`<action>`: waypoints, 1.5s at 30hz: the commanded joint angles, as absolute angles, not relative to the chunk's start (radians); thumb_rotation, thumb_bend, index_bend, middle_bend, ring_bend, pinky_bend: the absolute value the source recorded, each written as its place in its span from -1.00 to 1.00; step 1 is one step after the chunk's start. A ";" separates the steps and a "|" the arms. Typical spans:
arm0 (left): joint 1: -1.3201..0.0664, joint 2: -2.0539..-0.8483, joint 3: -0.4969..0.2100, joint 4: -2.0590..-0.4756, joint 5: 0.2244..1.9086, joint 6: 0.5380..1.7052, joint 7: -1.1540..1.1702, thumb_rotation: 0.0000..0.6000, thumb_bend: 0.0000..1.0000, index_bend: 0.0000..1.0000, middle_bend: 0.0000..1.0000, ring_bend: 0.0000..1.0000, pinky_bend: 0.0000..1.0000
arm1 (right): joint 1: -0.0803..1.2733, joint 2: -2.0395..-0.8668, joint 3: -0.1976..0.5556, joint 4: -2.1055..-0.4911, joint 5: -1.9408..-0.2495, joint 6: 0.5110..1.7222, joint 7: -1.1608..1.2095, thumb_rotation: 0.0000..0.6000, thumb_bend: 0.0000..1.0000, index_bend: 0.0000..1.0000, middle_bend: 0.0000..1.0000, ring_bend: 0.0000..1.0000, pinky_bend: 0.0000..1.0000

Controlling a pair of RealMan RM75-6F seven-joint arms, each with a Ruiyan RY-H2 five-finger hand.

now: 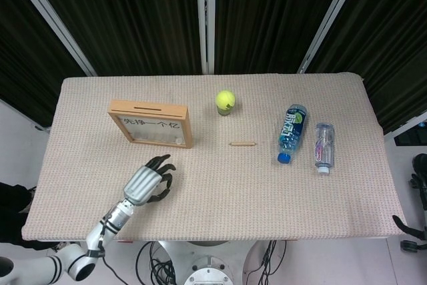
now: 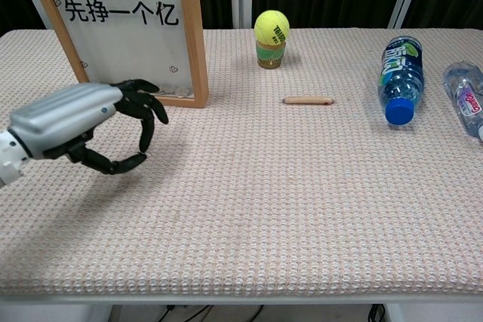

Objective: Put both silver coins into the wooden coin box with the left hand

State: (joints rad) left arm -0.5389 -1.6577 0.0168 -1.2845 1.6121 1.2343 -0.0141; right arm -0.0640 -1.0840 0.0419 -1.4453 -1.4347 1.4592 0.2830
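Observation:
The wooden coin box (image 1: 151, 107) stands upright at the back left, with a slot in its top edge. In the chest view, the box (image 2: 198, 35) has a window with Chinese writing, and several coins lie at its bottom. My left hand (image 1: 147, 183) hovers above the cloth in front of the box, a little to its left. The same left hand (image 2: 83, 126) has its thumb and a finger pinched together on a small pale glint that looks like a silver coin (image 2: 146, 156). No other coin shows on the cloth. The right hand appears only at the right edge of the head view.
A tennis ball (image 2: 272, 28) sits on a small stand behind the centre. A wooden stick (image 2: 308, 99) lies mid-table. A blue-labelled bottle (image 2: 400, 73) and a clear bottle (image 2: 468, 96) lie on their sides at the right. The near table edge (image 2: 241, 292) is close.

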 commanded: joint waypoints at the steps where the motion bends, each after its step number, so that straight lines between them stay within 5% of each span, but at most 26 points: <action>1: -0.494 -1.555 0.003 -1.379 1.581 1.289 -0.010 1.00 -0.19 0.22 -0.45 -0.86 -0.65 | -0.062 -1.082 0.044 -1.451 -1.436 1.460 0.279 1.00 -0.71 -1.00 -1.00 -1.00 -1.00; 19: -0.402 -1.094 -0.221 -1.722 1.451 1.494 0.031 1.00 -0.19 0.24 -0.45 -0.86 -0.63 | -0.044 -1.069 0.054 -1.507 -1.446 1.469 0.223 1.00 -0.70 -1.00 -1.00 -1.00 -1.00; 28: -0.545 -0.938 -0.336 -1.866 1.330 1.270 0.109 1.00 -0.19 0.23 -0.45 -0.86 -0.62 | -0.039 -1.070 0.054 -1.522 -1.442 1.465 0.204 1.00 -0.70 -1.00 -1.00 -1.00 -1.00; 33: -0.675 -0.932 -0.395 -1.889 1.131 1.081 0.176 1.00 -0.19 0.24 -0.45 -0.86 -0.60 | -0.040 -1.069 0.057 -1.528 -1.446 1.476 0.205 1.00 -0.70 -1.00 -1.00 -1.00 -1.00; 45: -0.875 -0.976 -0.393 -1.837 0.840 0.842 0.261 1.00 -0.19 0.22 -0.45 -0.86 -0.61 | -0.045 -1.096 0.053 -1.461 -1.440 1.475 0.232 1.00 -0.69 -1.00 -1.00 -1.00 -1.00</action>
